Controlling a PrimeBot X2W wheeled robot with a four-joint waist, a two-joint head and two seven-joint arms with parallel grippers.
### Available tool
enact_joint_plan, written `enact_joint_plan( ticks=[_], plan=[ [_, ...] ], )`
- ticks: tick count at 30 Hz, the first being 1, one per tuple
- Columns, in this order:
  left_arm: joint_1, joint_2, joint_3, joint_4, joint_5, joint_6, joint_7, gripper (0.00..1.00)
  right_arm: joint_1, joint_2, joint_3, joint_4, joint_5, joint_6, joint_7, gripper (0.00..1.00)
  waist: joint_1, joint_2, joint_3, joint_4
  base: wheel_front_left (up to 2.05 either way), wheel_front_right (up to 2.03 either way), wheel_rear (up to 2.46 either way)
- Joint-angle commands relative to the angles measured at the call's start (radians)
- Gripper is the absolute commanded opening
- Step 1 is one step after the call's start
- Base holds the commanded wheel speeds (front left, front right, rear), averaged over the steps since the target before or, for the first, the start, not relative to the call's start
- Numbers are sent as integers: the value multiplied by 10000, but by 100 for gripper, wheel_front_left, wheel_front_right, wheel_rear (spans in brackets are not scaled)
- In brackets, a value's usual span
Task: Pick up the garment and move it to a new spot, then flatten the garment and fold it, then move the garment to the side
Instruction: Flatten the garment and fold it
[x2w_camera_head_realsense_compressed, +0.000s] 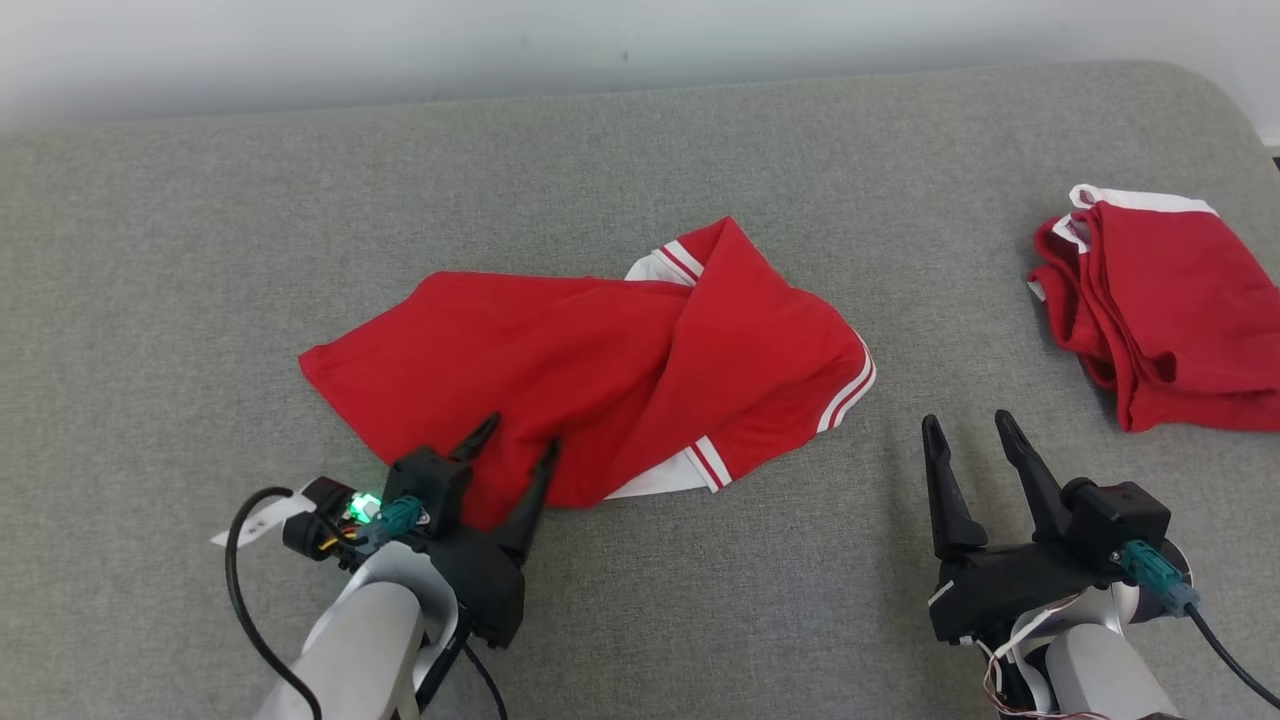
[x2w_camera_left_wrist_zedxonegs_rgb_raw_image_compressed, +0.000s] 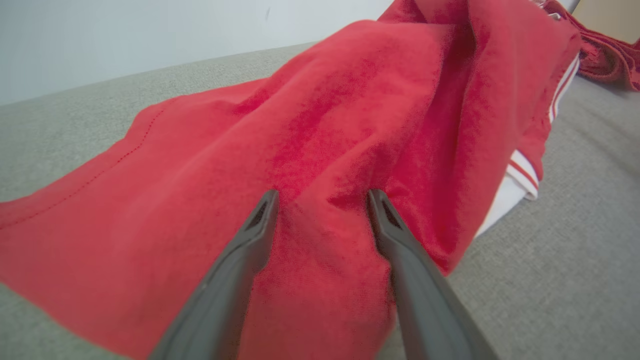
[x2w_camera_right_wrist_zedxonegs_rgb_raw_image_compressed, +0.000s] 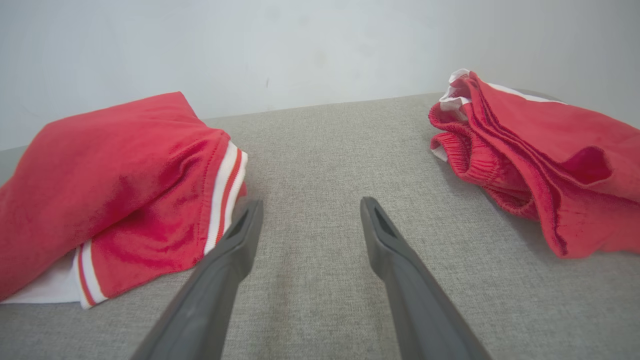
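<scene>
Garment (x2w_camera_head_realsense_compressed: 600, 360) twisted, left claw (x2w_camera_head_realsense_compressed: 521, 433) spread over its near edge; right claw (x2w_camera_head_realsense_compressed: 968, 420) spread, its wrist view showing red pile (x2w_camera_right_wrist_zedxonegs_rgb_raw_image_compressed: 540, 165)

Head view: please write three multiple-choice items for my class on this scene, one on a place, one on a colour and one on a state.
1. Where on the grey surface does the bunched red garment lie?
A. at the robot's far right
B. at the robot's far left
C. in the middle

2. What colour is the trim on the spread red garment?
A. white with red stripes
B. blue
C. black

3. What state is the left tool in?
A. shut on cloth
B. open at the near edge of the spread red garment
C. open over bare surface

Answers:
1 A: the head view shows it by the right edge, beyond the right tool.
2 A: the cuffs carry white bands with red stripes.
3 B: the left wrist view shows its fingers apart with red cloth between them.
</scene>
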Motion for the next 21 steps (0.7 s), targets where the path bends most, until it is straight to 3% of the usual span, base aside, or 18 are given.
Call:
enact_joint_plan(
  ticks=[1, 10, 21],
  plan=[
    [-82, 72, 94, 30, 62, 34, -39, 0, 10, 4, 7, -23, -68, -13, -1, 100, -1, -1, 63, -46, 0, 0, 0],
    [-520, 341, 1307, -893, 143, 446, -39, 0, -121, -27, 35, -69, 13, -13, -1, 100, -1, -1, 330, 10, 0, 0, 0],
    [-2123, 900, 2006, -119, 572, 604, -39, 0, -665, 327, 1041, -195, 299, -13, -1, 100, -1, -1, 892, -426, 0, 0, 0]
  ],
)
